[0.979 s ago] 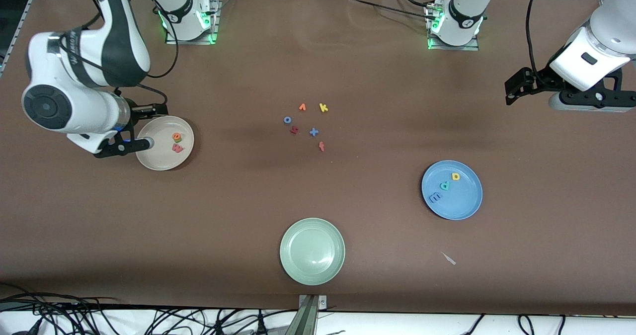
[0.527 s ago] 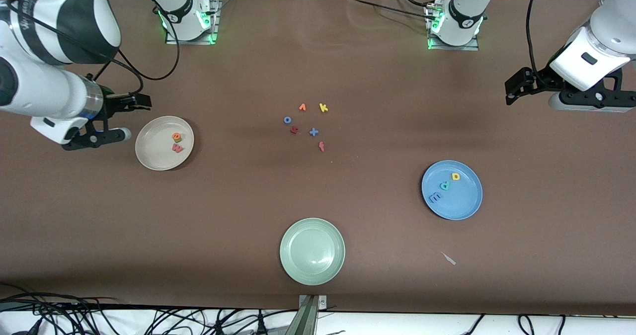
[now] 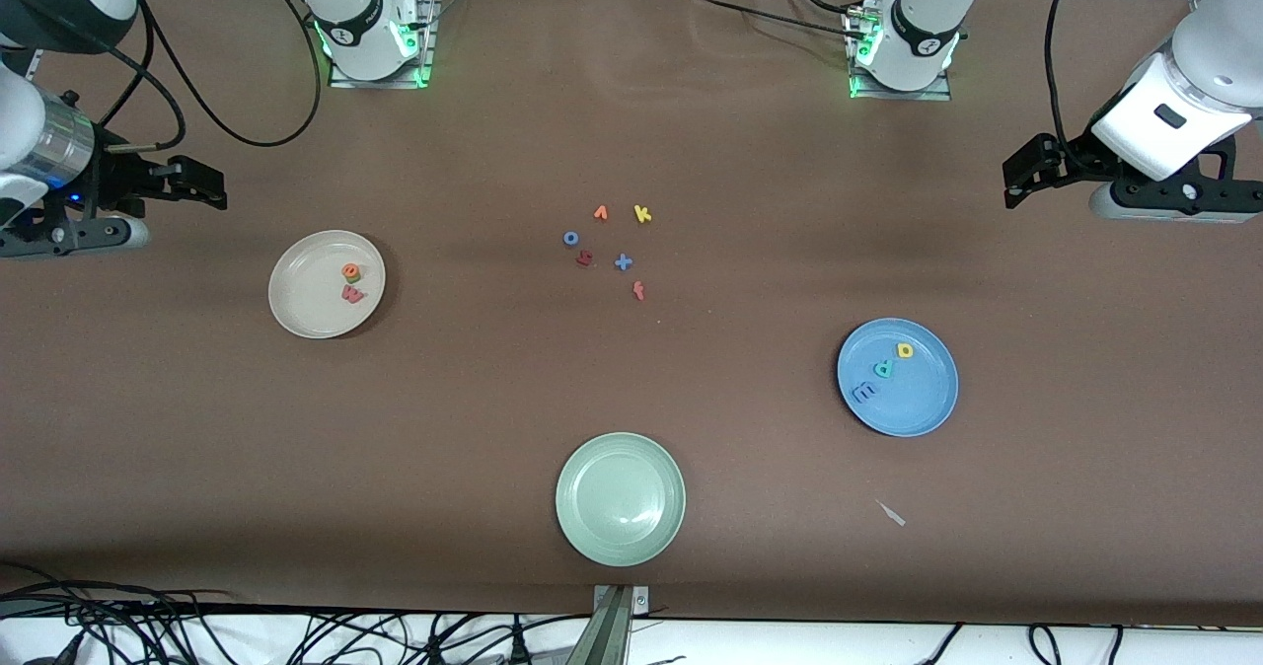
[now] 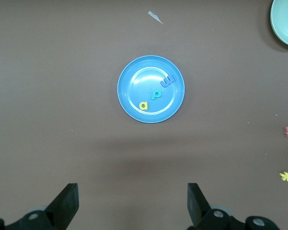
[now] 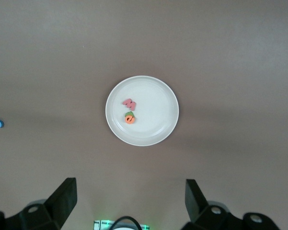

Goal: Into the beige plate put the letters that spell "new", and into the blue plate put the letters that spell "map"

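Observation:
The beige plate (image 3: 301, 305) holds the pinkish-red w (image 3: 352, 294) and the orange e (image 3: 350, 271), which lies on the green n (image 5: 129, 114). In the blue plate (image 3: 928, 404) lie the yellow a (image 3: 905, 350), teal p (image 3: 883, 368) and blue m (image 3: 863, 392). My right gripper (image 5: 130, 203) hangs open and empty, high over the bare table at the right arm's end, off the beige plate (image 5: 158, 96). The left gripper (image 4: 133, 206) waits open and empty, high over the left arm's end, off the blue plate (image 4: 129, 76).
Loose letters lie mid-table: orange v (image 3: 600, 213), yellow k (image 3: 642, 214), blue o (image 3: 570, 238), a dark red piece (image 3: 584, 258), a blue cross (image 3: 623, 262), a red f (image 3: 639, 291). A pale green plate (image 3: 620, 498) sits near the front edge, a white scrap (image 3: 891, 513) beside it.
My right gripper has risen from the beige plate's rim and swung out toward the right arm's end of the table. The letters, plates and left arm have not moved.

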